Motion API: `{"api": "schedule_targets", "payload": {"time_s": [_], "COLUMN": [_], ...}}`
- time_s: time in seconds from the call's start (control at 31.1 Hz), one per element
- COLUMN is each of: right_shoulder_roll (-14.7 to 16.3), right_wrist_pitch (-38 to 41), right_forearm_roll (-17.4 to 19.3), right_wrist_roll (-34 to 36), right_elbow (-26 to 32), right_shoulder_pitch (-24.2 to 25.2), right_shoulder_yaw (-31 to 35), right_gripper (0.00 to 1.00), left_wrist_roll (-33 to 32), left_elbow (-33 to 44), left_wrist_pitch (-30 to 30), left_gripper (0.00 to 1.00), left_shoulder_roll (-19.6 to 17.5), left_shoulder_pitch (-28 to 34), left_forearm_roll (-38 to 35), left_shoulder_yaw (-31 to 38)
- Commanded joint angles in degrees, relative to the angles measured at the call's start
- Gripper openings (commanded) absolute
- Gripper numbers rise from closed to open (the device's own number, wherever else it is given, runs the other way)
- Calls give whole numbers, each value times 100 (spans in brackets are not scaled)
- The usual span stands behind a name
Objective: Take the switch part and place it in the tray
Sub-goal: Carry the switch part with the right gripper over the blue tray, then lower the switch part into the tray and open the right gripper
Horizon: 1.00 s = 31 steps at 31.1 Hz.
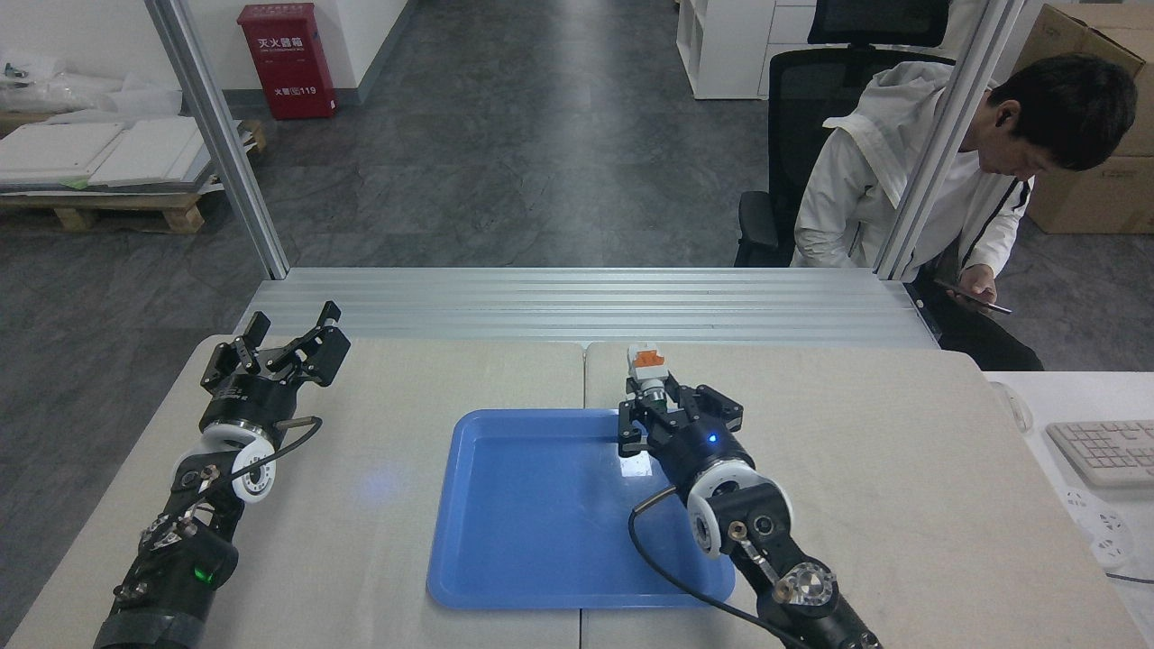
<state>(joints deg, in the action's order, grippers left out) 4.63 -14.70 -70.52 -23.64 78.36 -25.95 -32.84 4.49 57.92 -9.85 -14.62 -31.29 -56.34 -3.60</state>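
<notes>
Right gripper [655, 403] clamps switch part [647, 371] above tray [541, 577] far rim; lower centrally before releasing; left gripper [290, 338] spread wide, idle.

Glossy blue tray [505, 541]; switch part [647, 368] white with an orange piece.

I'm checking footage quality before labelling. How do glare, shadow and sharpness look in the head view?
Head view: even, soft lighting with faint shadows; the glossy blue tray carries a pale sheen, and a faint bluish glow lies on the table left of it. The switch part in the right gripper reads sharp, without motion blur; the left gripper is crisp too.
</notes>
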Motion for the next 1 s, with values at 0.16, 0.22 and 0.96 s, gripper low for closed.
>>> {"api": "schedule_targets", "payload": {"time_s": [0.16, 0.22, 0.96], "right_shoulder_roll": [-103, -86, -191], "right_wrist_pitch": [-1070, -1070, -939], "right_forearm_roll": [-497, -497, -313], "right_wrist_roll": [-940, -940, -423], "right_elbow": [39, -66, -480], "right_shoulder_pitch": [451, 495, 284], "right_shoulder_yaw": [-768, -829, -742], "right_gripper": [17, 18, 98], "left_wrist_roll": [-1, -1, -1], "left_elbow": [0, 0, 0], "left_wrist_pitch": [0, 0, 0], "left_gripper": [100, 100, 100], "left_shoulder_roll": [-6, 3, 2], "left_shoulder_pitch": [0, 0, 0], "left_forearm_roll": [0, 0, 0], "left_shoulder_yaw": [0, 0, 0]}}
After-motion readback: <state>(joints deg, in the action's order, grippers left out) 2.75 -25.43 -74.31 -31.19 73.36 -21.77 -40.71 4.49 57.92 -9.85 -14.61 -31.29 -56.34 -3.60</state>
